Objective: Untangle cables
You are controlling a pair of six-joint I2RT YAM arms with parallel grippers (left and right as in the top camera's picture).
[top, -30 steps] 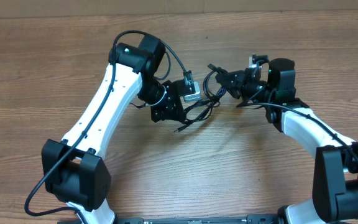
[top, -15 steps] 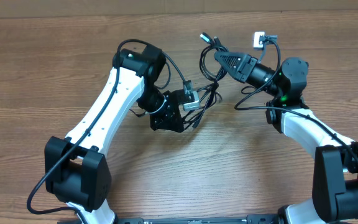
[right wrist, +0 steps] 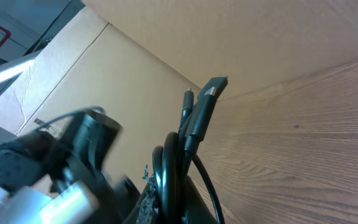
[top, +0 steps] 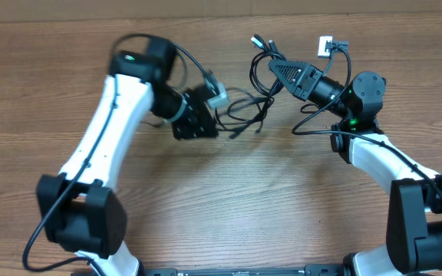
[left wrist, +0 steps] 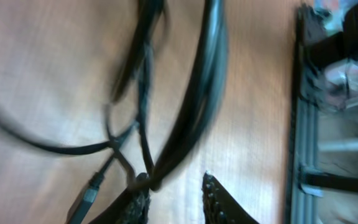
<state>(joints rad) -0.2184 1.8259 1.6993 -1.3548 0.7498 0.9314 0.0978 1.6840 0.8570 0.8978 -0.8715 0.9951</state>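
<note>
Right end effector (top: 277,70) is clamped tight on the cables (right wrist: 197,118) near their plug ends, and the loops hang to the left above the bench (top: 282,199). Left end effector (left wrist: 173,200) stands partly open; cords brush one fingertip, none gripped.

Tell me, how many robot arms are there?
2. The left arm stands at the left side. The right arm stands at the right side, its pincer shut on the cables. No others show.
</note>
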